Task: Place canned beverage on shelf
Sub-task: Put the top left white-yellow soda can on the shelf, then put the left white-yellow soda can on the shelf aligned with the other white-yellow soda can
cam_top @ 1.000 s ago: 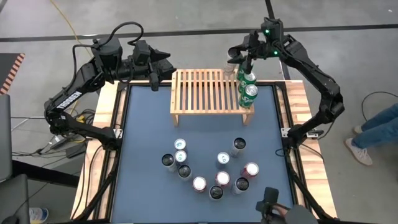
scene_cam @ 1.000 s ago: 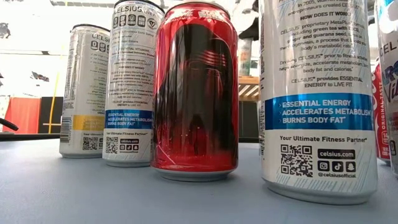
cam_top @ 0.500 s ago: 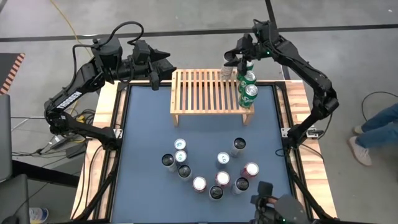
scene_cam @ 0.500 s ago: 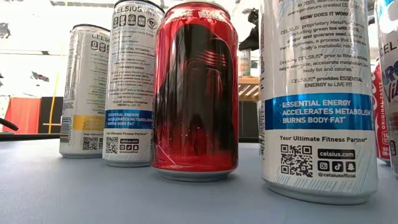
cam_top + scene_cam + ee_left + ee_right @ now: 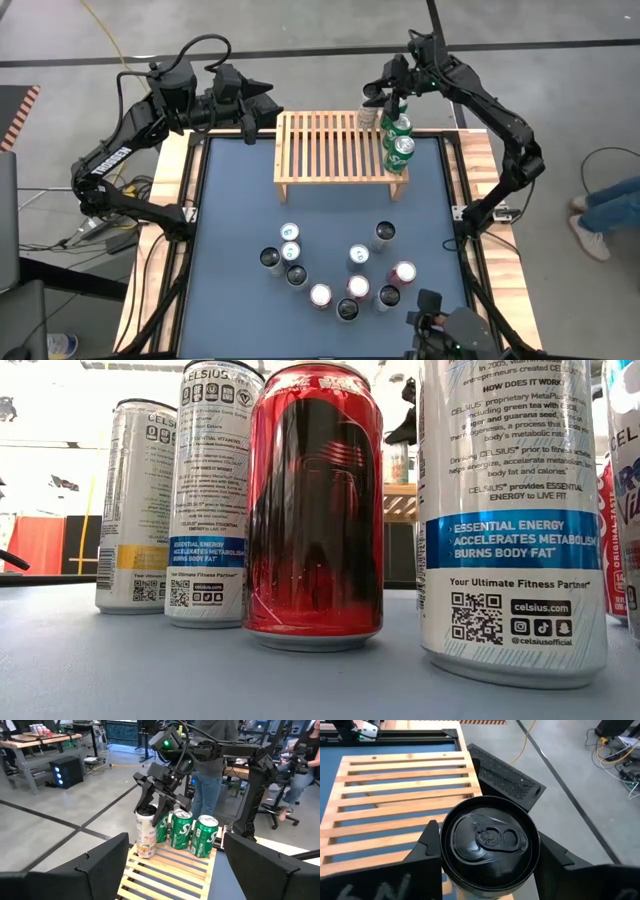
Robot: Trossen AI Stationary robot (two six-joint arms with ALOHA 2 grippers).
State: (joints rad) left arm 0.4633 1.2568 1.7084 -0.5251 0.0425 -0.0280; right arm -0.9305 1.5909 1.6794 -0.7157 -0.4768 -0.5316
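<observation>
1. Nearest us on the blue table (image 5: 225, 210) we count a loose cluster of upright cans (image 5: 335, 272); in the low view a red can (image 5: 315, 510) stands between white Celsius cans (image 5: 212, 495).
2. Farther back, at the table's far edge, we record the shelf (image 5: 330, 145), a light-wood slatted rack on short legs.
3. On the shelf's right end we list three green cans (image 5: 187, 832) upright in a row running near to far.
4. At the shelf's far right corner, just left of the farthest green can, we note a pale can with a black top (image 5: 146, 831), upright, its base on the slats.
5. The right gripper (image 5: 378, 97) has its fingers closed on either side of this pale can near its rim; it is grasped.
6. The left gripper (image 5: 262, 103) waits off the shelf's far left corner, its fingers (image 5: 90, 865) spread wide and touching nothing.
</observation>
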